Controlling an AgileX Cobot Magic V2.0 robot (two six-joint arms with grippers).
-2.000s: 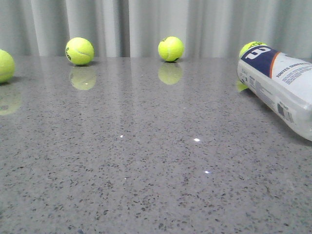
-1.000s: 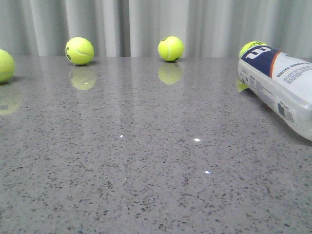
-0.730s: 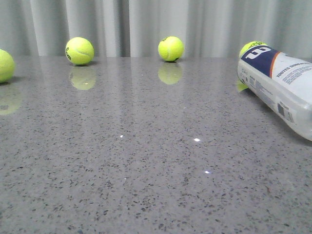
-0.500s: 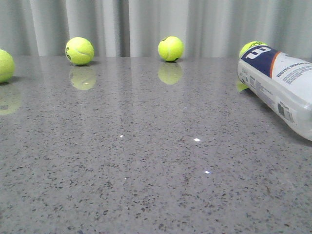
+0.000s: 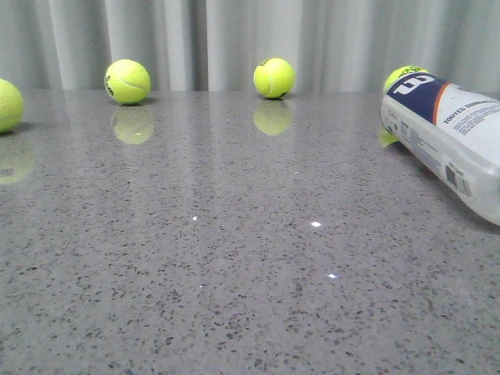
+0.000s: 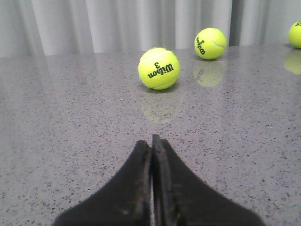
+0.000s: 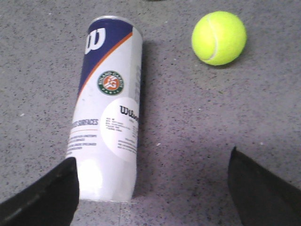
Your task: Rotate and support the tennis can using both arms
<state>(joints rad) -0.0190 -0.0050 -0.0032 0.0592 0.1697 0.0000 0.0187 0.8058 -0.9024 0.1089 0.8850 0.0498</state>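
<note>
The tennis can [image 5: 449, 141] lies on its side at the right of the grey table, navy end toward the curtain; its near end runs out of the front view. In the right wrist view the can [image 7: 109, 108] lies ahead of my right gripper [image 7: 150, 169], which is open wide above the table, one finger beside the can's near end. My left gripper [image 6: 151, 155] is shut and empty, low over the table, pointing toward a tennis ball [image 6: 159, 68]. Neither gripper shows in the front view.
Tennis balls lie along the back: far left [image 5: 6, 105], left [image 5: 127, 81], middle [image 5: 273, 78], and one behind the can [image 5: 397, 76]. In the right wrist view a ball [image 7: 218, 37] lies beside the can. A grey curtain [image 5: 250, 39] backs the table.
</note>
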